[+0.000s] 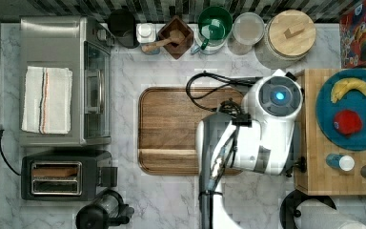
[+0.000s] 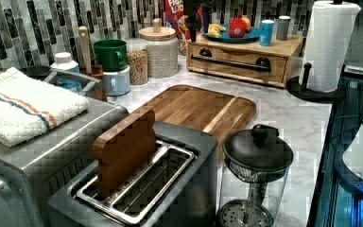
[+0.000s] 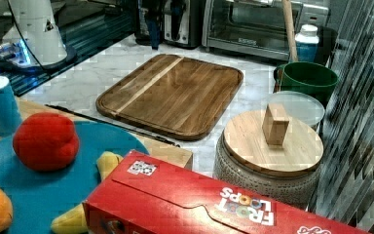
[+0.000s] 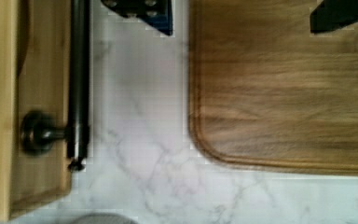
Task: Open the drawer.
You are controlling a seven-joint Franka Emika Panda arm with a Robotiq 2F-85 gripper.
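The light-wood drawer (image 2: 231, 53) sits shut in a low wooden box (image 1: 314, 167) at the top view's right, with its long black bar handle (image 2: 230, 63) across the front. In the wrist view the drawer front (image 4: 42, 70) and the handle (image 4: 78, 70) run along one side. My gripper (image 4: 237, 14) hangs open above the marble beside the handle. One fingertip (image 4: 142, 11) is close to the bar and the other is over the walnut tray (image 4: 284, 93). Neither touches the handle. In the top view the white arm (image 1: 271, 124) covers the gripper and the drawer front.
The walnut tray (image 1: 171, 129) lies mid-counter. A blue plate (image 1: 350, 112) with fruit and small cups stands on the box. A paper towel roll (image 2: 328, 42) is beside the box, a coffee press (image 2: 257, 165) and toaster (image 2: 142, 189) nearer. Jars (image 1: 290, 36) line the backsplash.
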